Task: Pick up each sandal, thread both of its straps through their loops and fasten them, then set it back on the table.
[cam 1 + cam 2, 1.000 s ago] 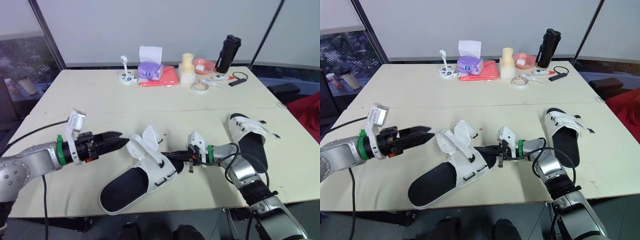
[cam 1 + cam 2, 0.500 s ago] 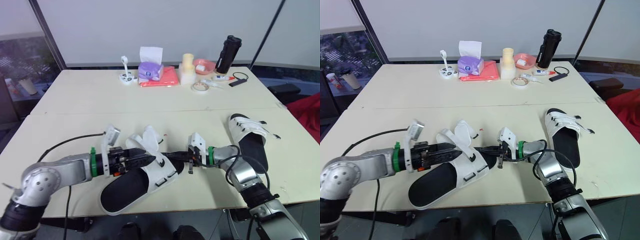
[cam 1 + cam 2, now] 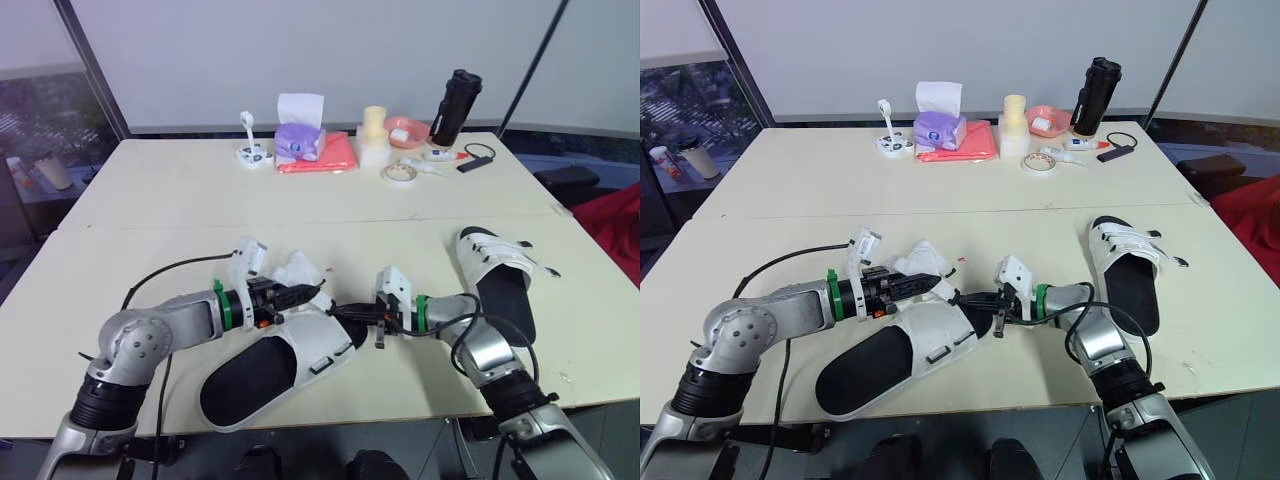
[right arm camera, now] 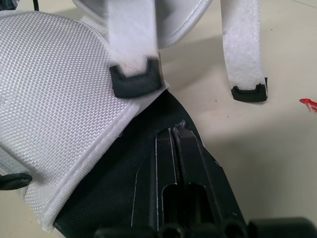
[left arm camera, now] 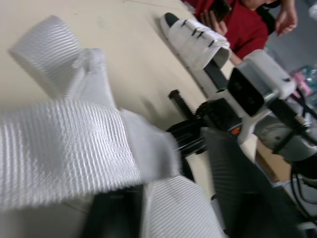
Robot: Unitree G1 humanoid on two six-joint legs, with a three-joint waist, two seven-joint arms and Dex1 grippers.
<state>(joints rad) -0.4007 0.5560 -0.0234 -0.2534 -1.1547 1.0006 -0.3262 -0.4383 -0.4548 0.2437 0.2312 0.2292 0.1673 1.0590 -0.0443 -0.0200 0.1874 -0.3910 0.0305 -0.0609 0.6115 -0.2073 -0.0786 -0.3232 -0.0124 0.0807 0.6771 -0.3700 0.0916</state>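
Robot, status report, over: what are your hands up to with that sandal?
Left gripper at loose straps of near sandal. Right gripper shut, tips at its toe end. Other sandal apart, on the right.

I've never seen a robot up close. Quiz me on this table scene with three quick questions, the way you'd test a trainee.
1. Pick one: the robot's left tool is at A) a black bottle, B) the loose white straps of the near white fabric sandal with a black footbed, C) a roll of tape.
2. True or false: that sandal's straps are both fastened.
3. Fill in: the cream table holds ___ sandals.
Key: 1 B; 2 false; 3 two, the other white sandal lying by the right arm.
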